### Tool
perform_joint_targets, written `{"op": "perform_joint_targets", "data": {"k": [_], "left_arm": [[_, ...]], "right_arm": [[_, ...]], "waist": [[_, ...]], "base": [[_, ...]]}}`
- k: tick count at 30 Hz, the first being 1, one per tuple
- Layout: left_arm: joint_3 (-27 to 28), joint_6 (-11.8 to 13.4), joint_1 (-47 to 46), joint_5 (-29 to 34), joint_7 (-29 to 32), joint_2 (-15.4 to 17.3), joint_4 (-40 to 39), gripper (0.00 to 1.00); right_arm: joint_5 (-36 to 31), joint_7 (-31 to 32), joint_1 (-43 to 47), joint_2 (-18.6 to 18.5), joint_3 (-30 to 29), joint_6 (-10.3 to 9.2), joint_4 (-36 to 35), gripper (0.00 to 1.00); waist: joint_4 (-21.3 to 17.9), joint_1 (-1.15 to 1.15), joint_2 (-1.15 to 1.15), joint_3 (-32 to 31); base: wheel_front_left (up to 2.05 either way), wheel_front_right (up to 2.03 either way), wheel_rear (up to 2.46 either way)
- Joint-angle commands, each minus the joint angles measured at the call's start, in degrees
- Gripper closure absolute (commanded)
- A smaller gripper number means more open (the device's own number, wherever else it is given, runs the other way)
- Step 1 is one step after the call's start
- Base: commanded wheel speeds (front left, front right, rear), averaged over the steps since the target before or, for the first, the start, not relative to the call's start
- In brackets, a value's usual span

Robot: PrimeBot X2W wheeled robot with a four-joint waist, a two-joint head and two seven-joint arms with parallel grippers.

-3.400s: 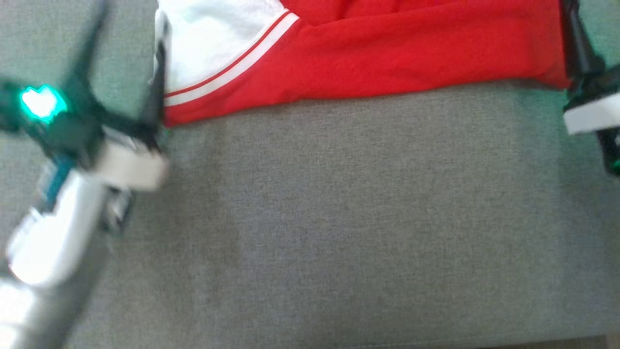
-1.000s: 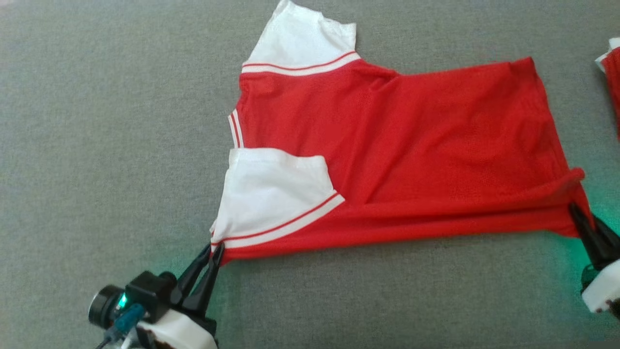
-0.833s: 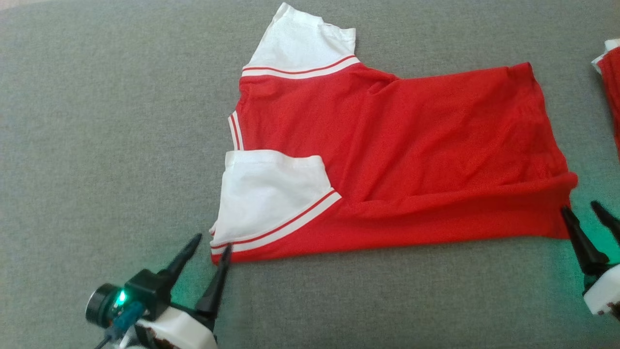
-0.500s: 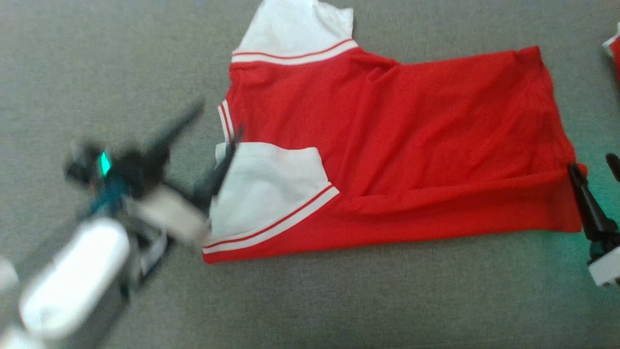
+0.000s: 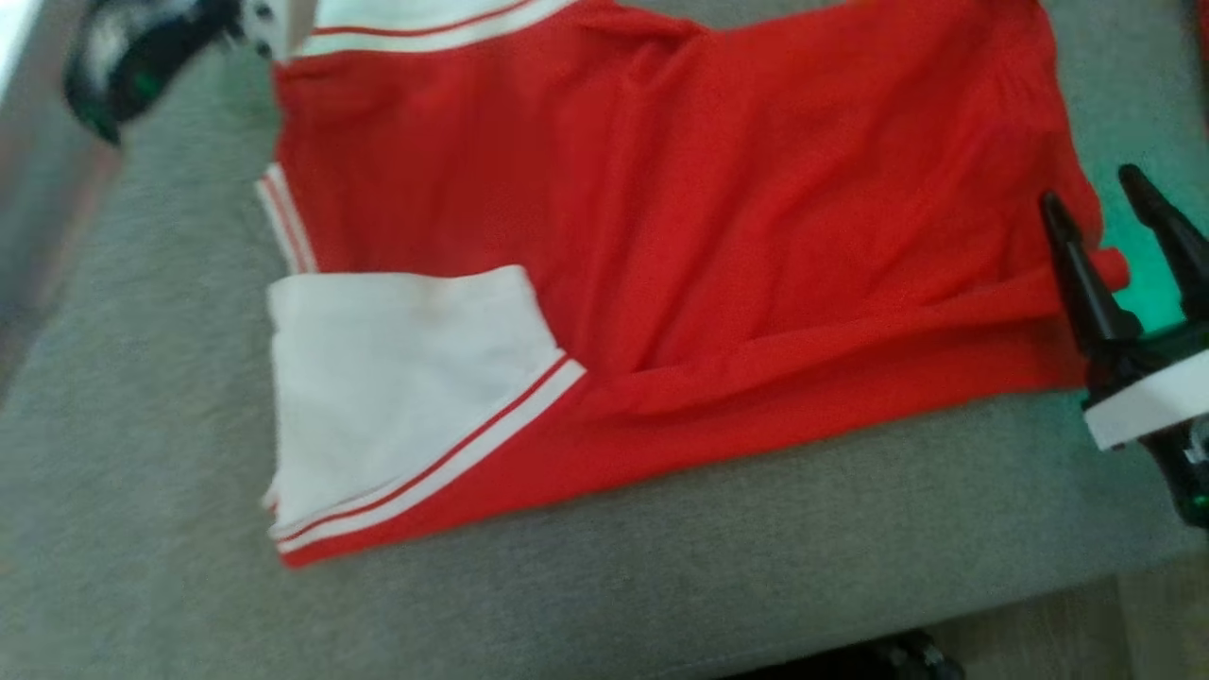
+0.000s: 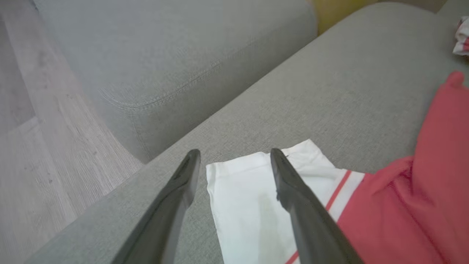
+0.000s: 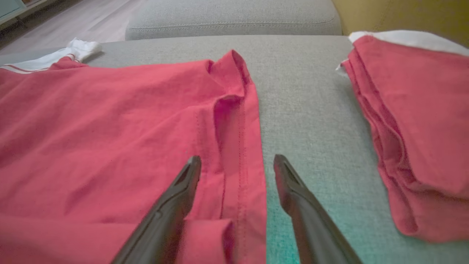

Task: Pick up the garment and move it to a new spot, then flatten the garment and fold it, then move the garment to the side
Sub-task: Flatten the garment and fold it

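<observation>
Red, white-sleeved garment (image 5: 718, 236) lies creased; left claw (image 6: 234, 152) and right claw (image 7: 237, 157) spread wide, empty.

Three close cameras on one garment (image 5: 718, 217) over a grey sofa seat (image 5: 661, 595)
Head view looks down from the seat's front edge; left wrist view, low at the head view's 11 o'clock, faces the white sleeve (image 6: 242, 205); right wrist view, at 3 o'clock, runs along the red hem (image 7: 243, 146); all share the garment

Grey woven sofa seat (image 5: 604, 586) spans the head view. A padded grey armrest (image 6: 165, 55) sits upper left of the left wrist view, pale wood-plank floor (image 6: 33, 154) at far left. A yellow wall (image 7: 403, 14) shows upper right of the right wrist view.
</observation>
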Motion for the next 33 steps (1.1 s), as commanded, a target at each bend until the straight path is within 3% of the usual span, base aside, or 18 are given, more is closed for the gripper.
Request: {"op": "perform_joint_targets", "data": {"k": [1,9,21,22,23,25,26,33], "left_arm": [[1.19,-0.31,-4.4,-0.88,2.21,2.71,0.48,0.0],[-3.02,-0.33,-11.71,-1.45,8.68,6.77,10.51,0.0],[-5.93,-0.34,-13.47,-5.34,6.58,8.09,13.75,0.0],[-6.44,-0.34,-13.54,-5.93,7.14,8.09,13.72,0.17],[-6.85,-0.34,-13.6,-6.56,7.68,8.11,13.64,0.52],[-7.64,-0.34,-13.79,-7.5,8.42,8.31,13.35,0.89],[-8.03,-0.34,-13.94,-7.74,8.2,8.49,12.98,1.0],[-8.81,-0.34,-15.12,-10.27,4.52,8.59,11.84,1.0]], "right_arm": [[-0.43,-0.89,-0.14,-0.71,0.74,0.37,-0.76,0.0],[-0.16,-3.56,-2.86,1.28,3.02,0.37,2.42,0.0],[0.71,-6.24,-5.4,1.66,5.13,0.37,6.32,0.0],[0.79,-6.37,-5.51,1.55,5.08,0.37,6.59,0.0],[0.84,-6.45,-5.58,1.41,5.04,0.37,6.78,0.0],[0.92,-6.56,-5.76,1.18,4.9,0.37,7.03,0.0],[0.97,-6.58,-5.9,1.09,4.86,0.37,7.09,0.0],[1.85,-6.54,-8.3,0.19,4.14,0.37,6.43,0.0]], "waist": [[-3.61,-0.02,0.0,3.53],[-7.52,-0.02,0.0,6.48],[-8.91,-0.02,0.0,7.67],[-8.89,-0.02,0.0,7.67],[-8.86,-0.02,0.0,7.67],[-8.84,-0.02,0.0,7.68],[-8.85,-0.02,0.0,7.73],[-8.24,-0.02,0.0,7.84]], "base": [[0.0,0.0,0.0],[0.0,0.0,0.0],[0.0,0.0,0.0],[0.0,0.0,0.0],[0.0,0.0,0.0],[0.0,0.0,0.0],[0.0,0.0,0.0],[0.0,0.0,0.0]]}}
